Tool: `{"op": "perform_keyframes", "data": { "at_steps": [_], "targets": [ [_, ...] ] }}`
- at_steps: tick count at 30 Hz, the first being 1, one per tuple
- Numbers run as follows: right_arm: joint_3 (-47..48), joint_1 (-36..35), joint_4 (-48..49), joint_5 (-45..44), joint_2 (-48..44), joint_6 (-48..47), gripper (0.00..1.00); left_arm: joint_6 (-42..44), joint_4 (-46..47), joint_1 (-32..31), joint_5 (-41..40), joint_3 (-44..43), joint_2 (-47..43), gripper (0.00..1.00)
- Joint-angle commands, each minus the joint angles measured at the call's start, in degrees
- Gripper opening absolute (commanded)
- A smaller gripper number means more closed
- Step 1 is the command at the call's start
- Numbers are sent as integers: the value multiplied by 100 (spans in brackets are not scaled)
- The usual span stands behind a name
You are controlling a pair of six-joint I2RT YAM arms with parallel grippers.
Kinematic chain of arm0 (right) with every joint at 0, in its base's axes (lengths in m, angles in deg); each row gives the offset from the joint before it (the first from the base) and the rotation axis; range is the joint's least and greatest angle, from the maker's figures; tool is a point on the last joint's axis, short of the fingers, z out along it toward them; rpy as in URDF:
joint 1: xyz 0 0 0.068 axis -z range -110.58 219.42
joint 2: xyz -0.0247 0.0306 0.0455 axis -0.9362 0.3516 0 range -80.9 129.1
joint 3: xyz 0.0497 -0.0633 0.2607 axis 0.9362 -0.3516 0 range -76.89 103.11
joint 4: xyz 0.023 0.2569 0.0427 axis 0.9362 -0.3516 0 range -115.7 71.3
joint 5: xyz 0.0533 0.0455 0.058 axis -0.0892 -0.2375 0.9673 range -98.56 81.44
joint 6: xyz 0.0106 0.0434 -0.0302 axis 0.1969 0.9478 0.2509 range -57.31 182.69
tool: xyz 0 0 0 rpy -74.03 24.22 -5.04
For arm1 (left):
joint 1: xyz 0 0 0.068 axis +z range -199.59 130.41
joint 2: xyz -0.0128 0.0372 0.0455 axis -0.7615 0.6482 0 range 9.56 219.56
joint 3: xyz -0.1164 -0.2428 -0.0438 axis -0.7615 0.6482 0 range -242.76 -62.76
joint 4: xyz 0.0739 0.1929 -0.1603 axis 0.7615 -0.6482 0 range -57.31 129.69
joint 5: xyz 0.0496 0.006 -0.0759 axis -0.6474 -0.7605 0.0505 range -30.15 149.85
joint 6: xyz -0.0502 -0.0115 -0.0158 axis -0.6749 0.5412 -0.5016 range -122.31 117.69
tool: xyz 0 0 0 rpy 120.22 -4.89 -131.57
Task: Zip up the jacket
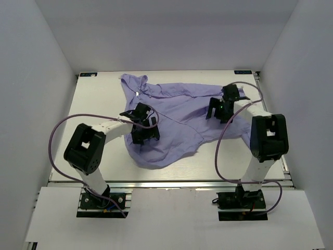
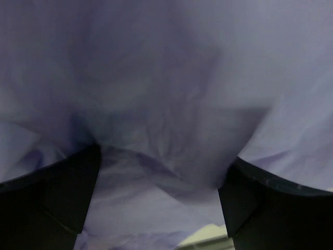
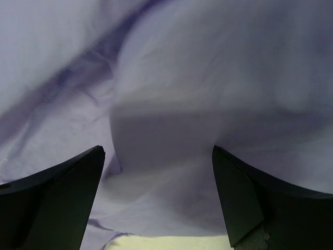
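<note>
The lavender jacket [image 1: 177, 117] lies crumpled across the middle of the table, one part reaching toward the far left corner. My left gripper [image 1: 144, 125] hovers over its left half, jaws wide open; its wrist view is filled with purple fabric [image 2: 166, 94] bulging between the dark fingers [image 2: 57, 198], nothing pinched. Over the garment's right end my right gripper [image 1: 221, 107] also stands open, with a fold of the cloth [image 3: 208, 104] between its fingers [image 3: 250, 198]. No zipper can be made out.
The pale table [image 1: 99, 104] shows bare to the left, in front and at the far right of the jacket. White walls enclose three sides. Purple cables [image 1: 57, 130] loop from both arms.
</note>
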Motion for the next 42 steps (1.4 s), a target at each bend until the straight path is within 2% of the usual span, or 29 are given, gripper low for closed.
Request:
{"op": "perform_keyframes", "data": {
  "at_steps": [1, 5, 7, 10, 11, 14, 15, 17, 18, 20, 21, 22, 24, 25, 28, 30, 32, 33, 34, 37, 42],
  "targets": [
    [-568, -220, 160, -132, -312, 301, 89, -283, -138, 115, -227, -122, 60, 98],
    [-1455, -694, 222, -378, -873, 601, 89, -309, -533, 246, -641, -281, 430, 98],
    [-1835, -1089, 160, -588, -1120, 828, 89, -344, -701, 606, -816, -307, 658, 98],
    [-2652, -1739, 107, -502, -1700, 1417, 89, -397, -956, 1501, -1036, -359, 913, 98],
    [-2985, -2202, 107, -459, -1988, 1680, 89, -406, -1078, 1948, -1428, -551, 992, 98],
    [-3234, -3030, 116, 31, -2421, 2033, 89, -362, -1220, 2530, -1975, -1166, 1492, 98],
    [-3208, -3581, 273, 199, -2474, 2025, 89, -223, -1229, 2819, -1977, -1778, 1685, 98],
    [-3007, -4146, 466, 576, -2545, 1964, 89, -143, -1499, 3032, -1986, -2606, 2414, 98],
    [-2640, -4619, 668, 718, -2510, 1720, 89, -125, -1614, 3259, -1977, -3593, 2695, 98],
    [-2191, -5026, 783, 1409, -2265, 1351, 89, 154, -1773, 3305, -1559, -4652, 3519, 98],
    [-1971, -5098, 836, 1571, -2211, 1000, 89, 261, -1835, 3297, -1329, -5206, 3785, 98],
    [-1682, -5107, 889, 1729, -2150, 884, 89, 375, -1879, 3288, -1040, -6256, 4005, 97],
    [-1451, -4924, 864, 1758, -2149, 725, 89, 595, -1923, 3192, -321, -7010, 4385, 97],
    [-1285, -4784, 750, 1609, -2176, 690, 89, 657, -1767, 3130, -238, -7266, 4359, 97],
    [-1082, -4046, 504, 1388, -2124, 619, 89, 1026, -1249, 2726, -158, -6875, 3702, 97],
    [-810, -3474, 337, 1081, -2001, 514, 89, 1211, -1159, 2471, -595, -6303, 3054, 98],
    [-363, -3167, -83, 309, -1667, 242, 89, 1281, -1246, 2270, -834, -5917, 2665, 98],
    [-221, -3130, -190, -33, -1553, 110, 89, 1290, -1299, 2225, -957, -5802, 2306, 98],
    [-72, -3121, -305, -863, -1282, -4, 89, 1282, -1412, 2190, -1201, -5679, 2128, 98],
    [447, -2990, -770, -1790, -754, -426, 90, 984, -1606, 2154, -1449, -5011, 1471, 98],
    [686, -2717, -693, -2101, -304, -558, 89, 465, -1888, 2154, -1933, -3756, 704, 98]
  ]
}}
